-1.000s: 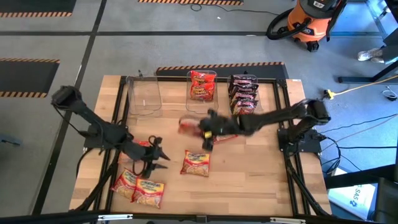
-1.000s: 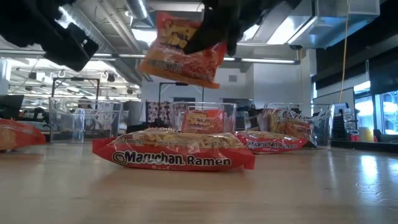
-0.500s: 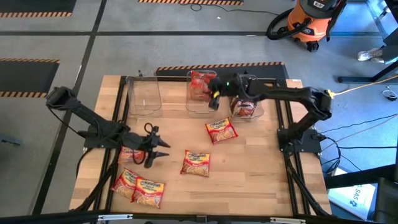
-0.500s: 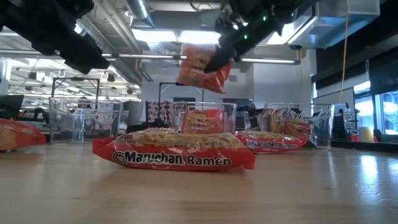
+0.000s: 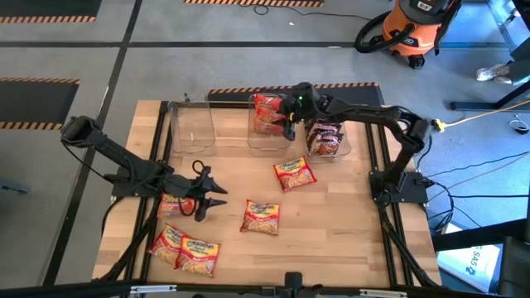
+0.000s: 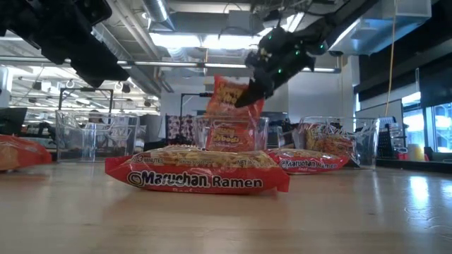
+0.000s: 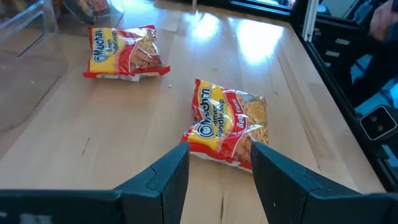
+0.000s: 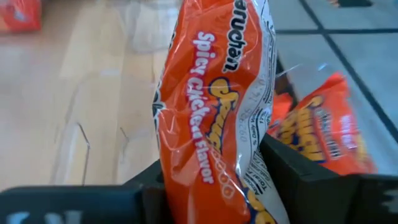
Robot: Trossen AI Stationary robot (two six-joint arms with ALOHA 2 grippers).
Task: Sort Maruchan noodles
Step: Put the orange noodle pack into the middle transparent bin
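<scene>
My right gripper (image 5: 288, 122) is at the far middle of the table, shut on an orange Maruchan noodles packet (image 6: 229, 106) that hangs over the middle clear bin (image 5: 269, 141). That bin holds another orange packet (image 8: 323, 137). The right bin (image 5: 325, 136) holds dark packets, and the left bin (image 5: 192, 128) shows nothing inside. My left gripper (image 7: 217, 168) hovers open at the near left, pointing at a yellow-and-red packet (image 7: 227, 124) lying flat on the table. More packets (image 5: 294, 174) (image 5: 197, 252) lie flat on the wood. My right gripper pinches the orange packet's two flat faces (image 8: 208, 177) between its two fingers (image 8: 292, 168), near the packet's middle. The fingers slant down from the table's right. The packet hangs upright between them, its lower end (image 6: 226, 141) down inside the middle bin.
Three clear bins stand in a row along the far edge. Loose packets (image 5: 174, 203) lie at the near left (image 5: 166, 240), at the centre (image 5: 261, 217) and just under my left arm. A black frame (image 5: 377, 165) runs along the table's sides.
My right gripper has swung from the table's middle toward the far edge, carrying the orange packet from high over the table to the middle bin. The packet now hangs upright with its lower end in the bin. My left gripper has shifted slightly and turned.
</scene>
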